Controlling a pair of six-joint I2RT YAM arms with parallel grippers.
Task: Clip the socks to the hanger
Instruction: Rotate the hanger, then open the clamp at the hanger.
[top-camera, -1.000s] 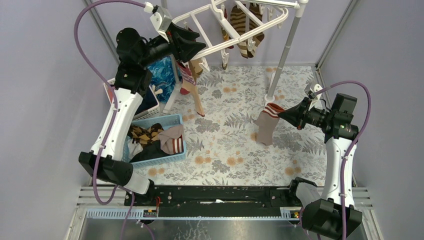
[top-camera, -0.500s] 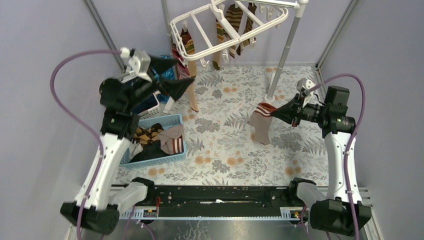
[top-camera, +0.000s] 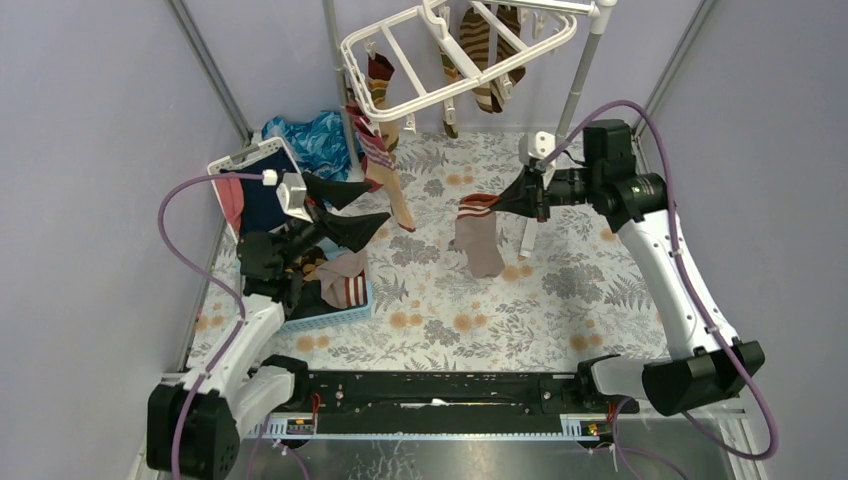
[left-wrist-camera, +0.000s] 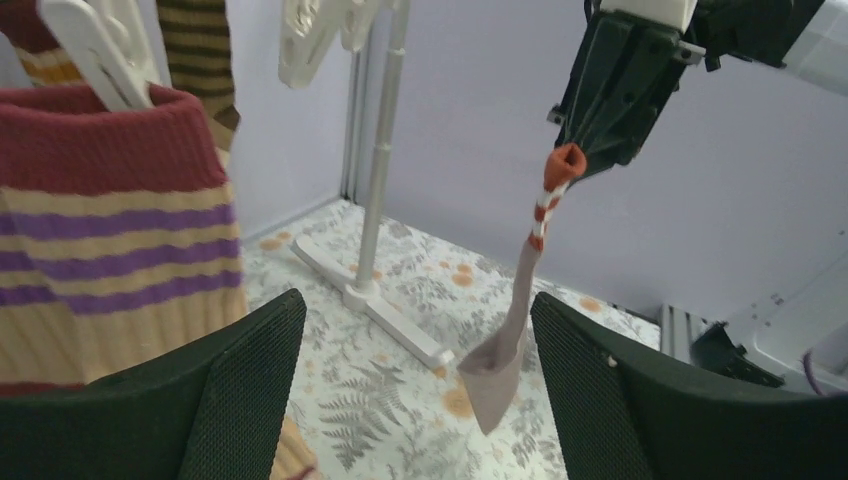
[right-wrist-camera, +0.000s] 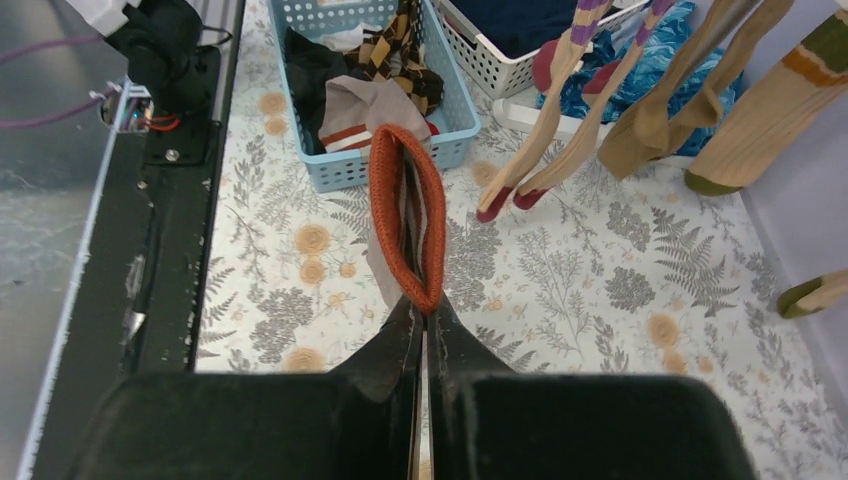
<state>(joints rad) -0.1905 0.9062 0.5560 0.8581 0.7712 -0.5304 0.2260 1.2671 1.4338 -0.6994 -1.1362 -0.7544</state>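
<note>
Hanger: the large white plastic rectangular frame (top-camera: 440, 93) stands at the far side, with several striped socks (top-camera: 485, 50) already clipped and hanging.
Basket: the small blue plastic basket (right-wrist-camera: 345, 170), near left, holds more socks, so much is left to do.
Held sock: the tan sock with a red-and-white cuff (top-camera: 478, 240) dangles over the floral worktop (top-camera: 440, 310), not yet clipped.
Right end effector (top-camera: 503, 204): clamped together on that cuff.
Left end effector (top-camera: 378, 200): fingers apart, empty.

One hanger (top-camera: 430, 93) on one pole stand (top-camera: 582, 70); at least five socks (top-camera: 480, 50) hanging from it, though they overlap too much for a sure count; one more sock (top-camera: 480, 245) away from it; one blue basket (top-camera: 367, 295) and one white basket (top-camera: 240, 158); the blue one's heap of socks can't be counted; two arms, the left arm (top-camera: 235, 340) and the right arm (top-camera: 670, 270).
</note>
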